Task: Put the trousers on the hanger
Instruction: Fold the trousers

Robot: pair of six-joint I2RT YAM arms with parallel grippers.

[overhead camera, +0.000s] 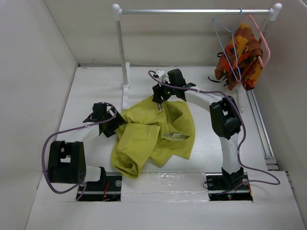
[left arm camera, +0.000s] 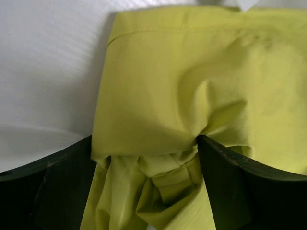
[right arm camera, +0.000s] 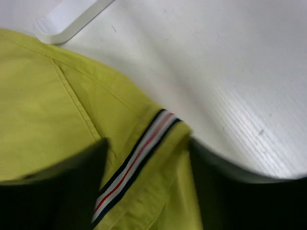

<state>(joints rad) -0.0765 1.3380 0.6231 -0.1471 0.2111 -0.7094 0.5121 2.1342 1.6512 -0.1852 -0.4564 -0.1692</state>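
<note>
The mustard yellow-green trousers (overhead camera: 153,136) lie crumpled on the table between the arms. My left gripper (overhead camera: 120,125) is at their left edge. In the left wrist view its jaws (left arm camera: 145,148) are closing on a bunched fold of the trousers (left arm camera: 192,72). My right gripper (overhead camera: 159,103) is at their far edge. In the right wrist view its jaws (right arm camera: 146,148) are closing on the striped waistband trim (right arm camera: 134,158) of the trousers (right arm camera: 43,110). The pale-blue wire hanger (overhead camera: 225,43) hangs on the rail at the back right, far from both grippers.
A white clothes rack has its rail (overhead camera: 192,11) across the back and its left pole (overhead camera: 122,52) just beyond the trousers. A pink hanger (overhead camera: 264,48) carrying an orange patterned garment (overhead camera: 242,55) hangs beside the blue one. The rack foot shows in the right wrist view (right arm camera: 67,21).
</note>
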